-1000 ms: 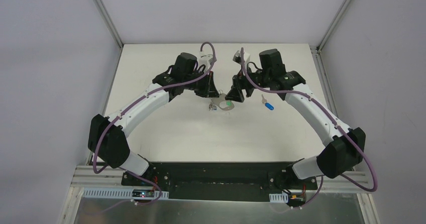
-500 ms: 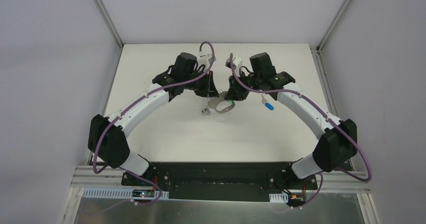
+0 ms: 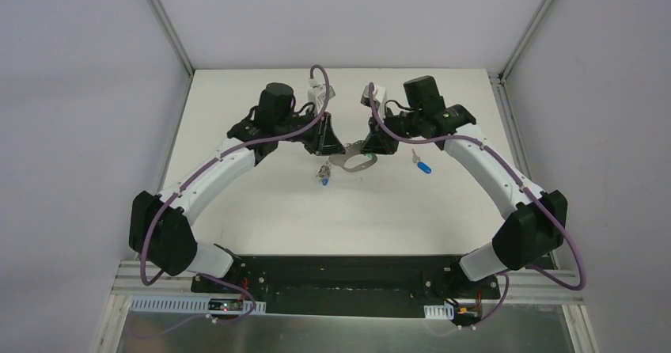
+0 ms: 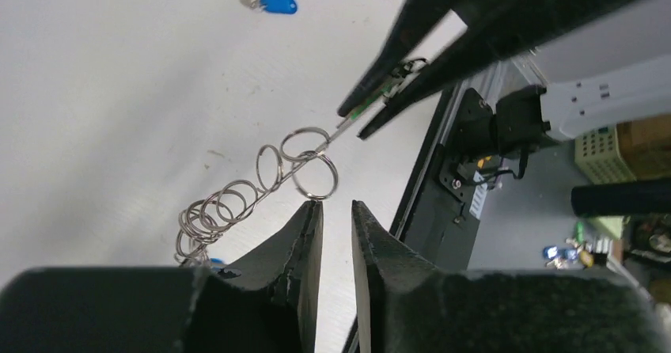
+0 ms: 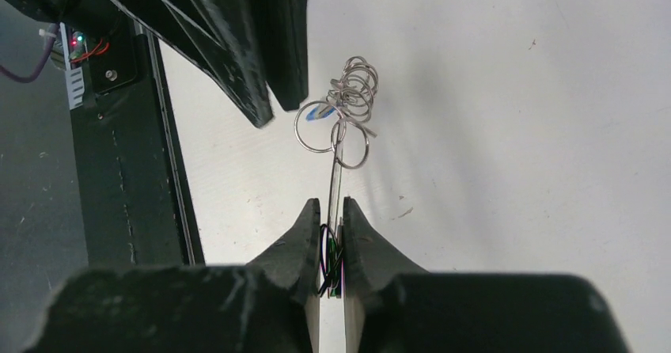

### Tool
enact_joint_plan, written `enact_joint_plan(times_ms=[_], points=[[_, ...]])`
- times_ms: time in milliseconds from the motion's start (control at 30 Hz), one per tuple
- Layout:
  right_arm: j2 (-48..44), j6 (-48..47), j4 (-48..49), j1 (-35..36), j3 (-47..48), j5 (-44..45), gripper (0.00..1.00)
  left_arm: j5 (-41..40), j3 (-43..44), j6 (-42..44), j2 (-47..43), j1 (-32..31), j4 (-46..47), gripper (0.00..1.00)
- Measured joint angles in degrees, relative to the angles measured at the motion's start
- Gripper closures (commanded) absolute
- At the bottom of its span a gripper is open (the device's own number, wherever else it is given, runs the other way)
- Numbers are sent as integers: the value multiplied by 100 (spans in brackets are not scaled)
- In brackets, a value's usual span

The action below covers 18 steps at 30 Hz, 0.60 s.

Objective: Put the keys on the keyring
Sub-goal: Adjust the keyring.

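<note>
Green key in right claw, tip at keyring beside left claw.

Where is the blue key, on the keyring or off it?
Off: the blue key lies on the table, apart from the keyring.

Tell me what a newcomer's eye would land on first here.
The two grippers meet tip to tip over the far middle of the table: the right gripper pinches a green key, its blade reaching into an end ring of the keyring, just off the left gripper's slightly parted tips. A blue key lies alone on the table to the right.
</note>
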Motion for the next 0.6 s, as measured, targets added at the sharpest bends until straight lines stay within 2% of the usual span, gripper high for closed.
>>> enact_joint_plan(times_ms=[133, 267, 433, 600], points=[[0, -299, -391, -129, 155, -319, 100, 557, 22, 852, -260, 37, -55, 61], [46, -452, -758, -131, 203, -765, 100, 885, 264, 2188, -358, 37, -743, 51], [232, -481, -1040, -98, 273, -1296, 100, 1008, 555, 4170, -446, 31, -1923, 49], [382, -245, -1051, -39, 273, -1722, 100, 804, 909, 5770, -529, -173, -2957, 51]])
